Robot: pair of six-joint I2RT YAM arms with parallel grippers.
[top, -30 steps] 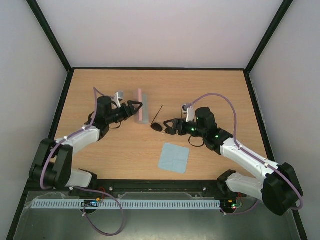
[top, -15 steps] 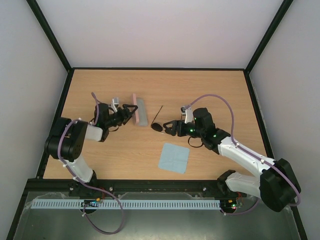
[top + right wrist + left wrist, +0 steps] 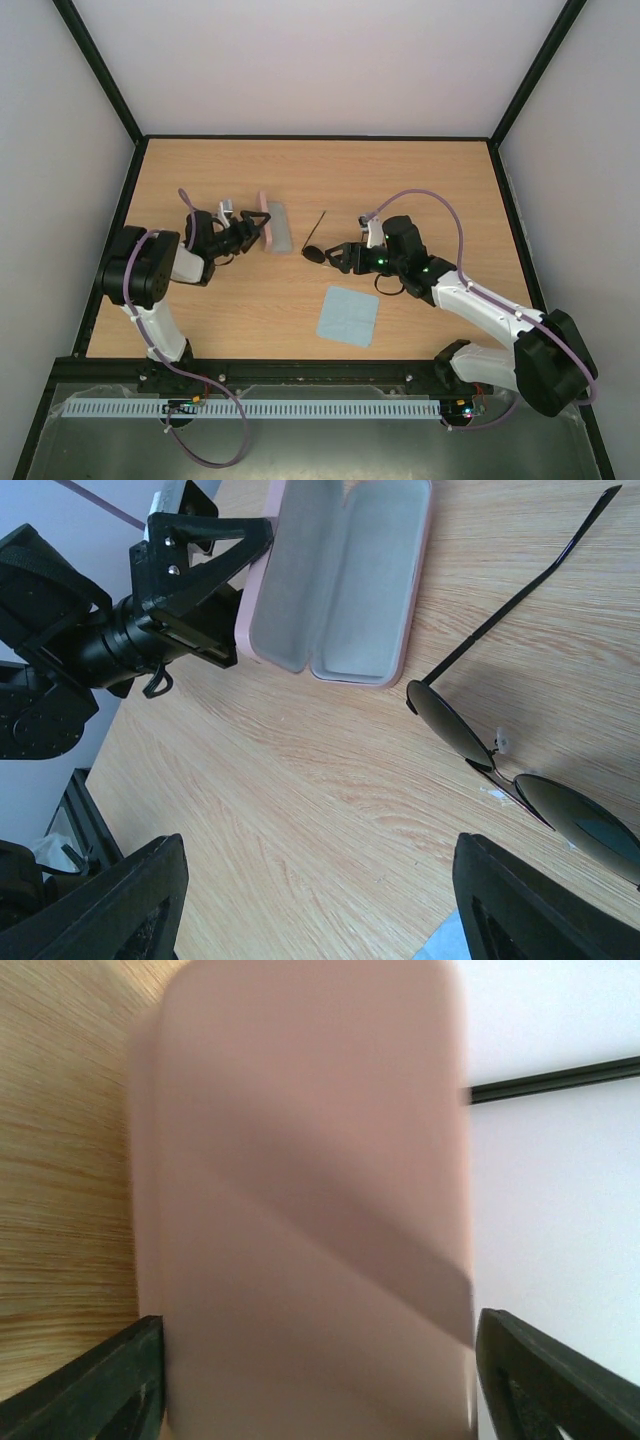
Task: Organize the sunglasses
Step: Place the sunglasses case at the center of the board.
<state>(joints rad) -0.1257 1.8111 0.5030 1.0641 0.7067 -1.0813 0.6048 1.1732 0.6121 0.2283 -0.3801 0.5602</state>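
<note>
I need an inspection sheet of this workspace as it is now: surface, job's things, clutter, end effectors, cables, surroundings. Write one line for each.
Surface: light wooden tabletop, no spill or damage seen.
Job's things: round dark-lens wire-frame sunglasses lie on the wood, outside the case, one temple arm stretched out.
Clutter: pink oblong case with grey lining, open; light blue square cloth, flat, apart from both.
End effectors: left end effector gripping the case; right end effector open, empty, near the sunglasses.
Cables: purple cables run along both arms, clear of the items.
Surroundings: white walls, black frame; nothing else seen.
</note>
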